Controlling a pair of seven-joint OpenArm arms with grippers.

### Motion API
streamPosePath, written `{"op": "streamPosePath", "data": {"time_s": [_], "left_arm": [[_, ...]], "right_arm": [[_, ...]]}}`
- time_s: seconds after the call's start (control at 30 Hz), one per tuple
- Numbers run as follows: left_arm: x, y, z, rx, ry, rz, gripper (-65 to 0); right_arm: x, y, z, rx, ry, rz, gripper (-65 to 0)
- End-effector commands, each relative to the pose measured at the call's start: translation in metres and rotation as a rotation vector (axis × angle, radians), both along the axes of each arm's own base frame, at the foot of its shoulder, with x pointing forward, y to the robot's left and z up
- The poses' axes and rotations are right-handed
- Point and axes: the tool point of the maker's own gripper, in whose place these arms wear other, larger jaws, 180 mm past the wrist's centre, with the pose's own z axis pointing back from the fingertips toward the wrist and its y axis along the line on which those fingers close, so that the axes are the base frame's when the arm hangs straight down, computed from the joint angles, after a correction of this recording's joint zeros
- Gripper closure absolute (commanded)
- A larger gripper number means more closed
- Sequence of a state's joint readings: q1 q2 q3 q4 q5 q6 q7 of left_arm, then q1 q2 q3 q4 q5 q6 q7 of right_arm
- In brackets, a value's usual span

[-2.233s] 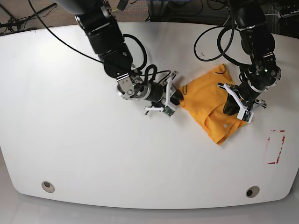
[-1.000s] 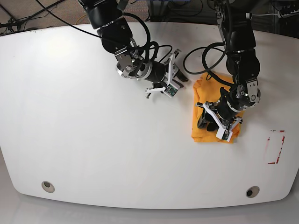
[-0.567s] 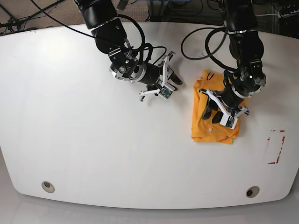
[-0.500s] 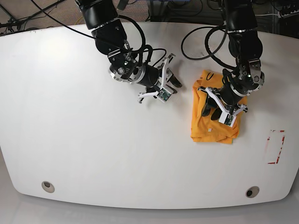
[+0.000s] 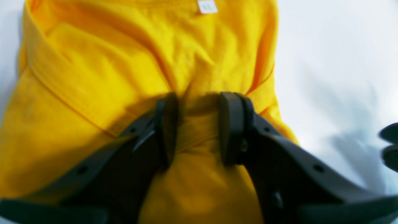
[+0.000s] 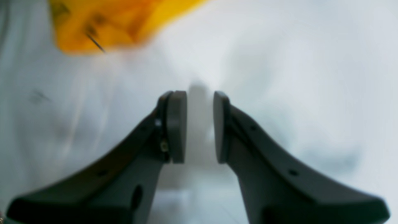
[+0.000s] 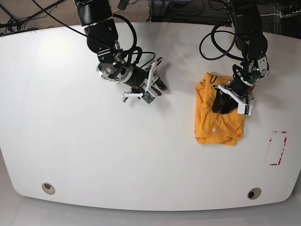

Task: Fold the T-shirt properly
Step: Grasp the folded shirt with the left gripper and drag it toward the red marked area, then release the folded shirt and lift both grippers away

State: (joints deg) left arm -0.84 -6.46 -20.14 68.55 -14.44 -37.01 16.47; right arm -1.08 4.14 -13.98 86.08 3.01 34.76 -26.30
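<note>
Shirt (image 7: pixel 217 120) sits as a compact folded packet toward the tabletop's (image 7: pixel 70 150) right edge. Looks nearly done; maybe a final tidy. Left gripper (image 5: pixel 197 124) fingers parted over the cloth, holding nothing. Right gripper (image 6: pixel 200 127) narrowly apart, empty, well clear.

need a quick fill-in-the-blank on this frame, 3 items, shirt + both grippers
1. The folded orange-yellow cotton T-shirt lies under the ____ gripper.
2. The right gripper hangs over the bare white table and holds ____.
3. The small white tag seen by the left wrist camera sits on cloth coloured ____.

Missing words: left; nothing; orange-yellow
</note>
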Motion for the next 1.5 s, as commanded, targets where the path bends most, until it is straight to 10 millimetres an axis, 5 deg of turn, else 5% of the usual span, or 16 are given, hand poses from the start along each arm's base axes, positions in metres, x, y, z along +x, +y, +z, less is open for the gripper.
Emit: {"op": "streamPosePath", "data": {"time_s": [0.0, 0.17, 0.53, 0.87, 0.97, 1.1, 1.2, 1.47], "left_arm": [[-0.012, 0.032, -0.019, 0.111, 0.102, 0.021, -21.1], [-0.024, 0.077, -0.022, 0.187, 0.141, 0.046, -21.1], [-0.058, 0.227, 0.010, 0.387, 0.217, 0.209, -21.1], [-0.067, 0.278, 0.043, 0.492, 0.246, 0.173, -21.1], [-0.066, 0.282, 0.050, 0.522, 0.243, 0.163, -21.1], [-0.051, 0.264, 0.086, 0.629, 0.160, 0.084, -21.1], [-0.041, 0.243, 0.119, 0.728, 0.101, 0.025, -21.1], [-0.020, 0.161, 0.139, 0.661, -0.087, 0.010, -21.1]], "right_arm": [[0.010, 0.003, 0.018, 0.040, -0.051, -0.006, -13.6], [0.013, -0.002, 0.022, 0.036, -0.067, -0.014, -13.6], [0.004, -0.004, 0.031, 0.051, -0.086, -0.025, -13.6], [-0.004, 0.000, 0.032, 0.057, -0.083, -0.018, -13.6], [-0.007, 0.000, 0.032, 0.059, -0.081, -0.018, -13.6], [-0.007, -0.002, 0.040, 0.059, -0.107, -0.022, -13.6], [-0.002, -0.017, 0.045, 0.034, -0.136, -0.043, -13.6], [0.020, -0.072, 0.068, -0.025, -0.229, -0.145, -13.6]]}}
